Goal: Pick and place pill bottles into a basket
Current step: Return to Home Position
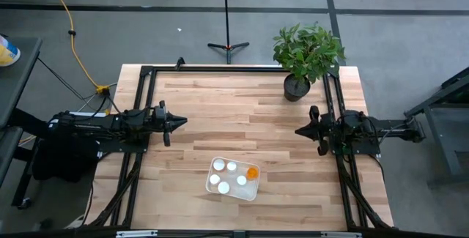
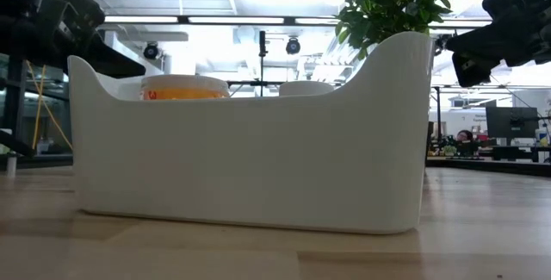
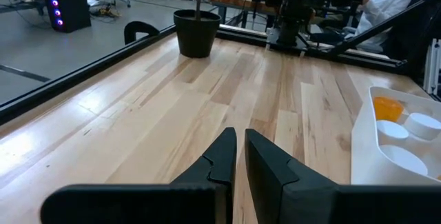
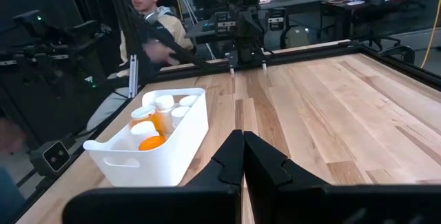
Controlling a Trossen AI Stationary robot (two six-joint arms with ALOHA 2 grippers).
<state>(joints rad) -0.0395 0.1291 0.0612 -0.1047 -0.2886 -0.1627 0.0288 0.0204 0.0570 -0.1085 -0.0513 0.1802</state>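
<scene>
The return to rest is best made with each arm drawn back along its own side and kept high, so that nothing is brushed. The basket (image 1: 254,190), set near the front edge of the counter (image 1: 242,113) between the two arms, is not to be nudged. The left gripper (image 1: 179,123) is held over the counter's left side and the right gripper (image 1: 299,130) over its right, both well apart from the basket. The jaws of each are seen pressed together, or all but, with nothing between them. No bottle is seen on the bare wood, so the job is judged done. The pill bottles (image 1: 223,187) are gathered inside the basket — five shown from above as white caps, and one orange bottle (image 1: 252,172) apparently stood upside down. A potted plant (image 1: 308,51) is set at the far right corner — clear of either path
</scene>
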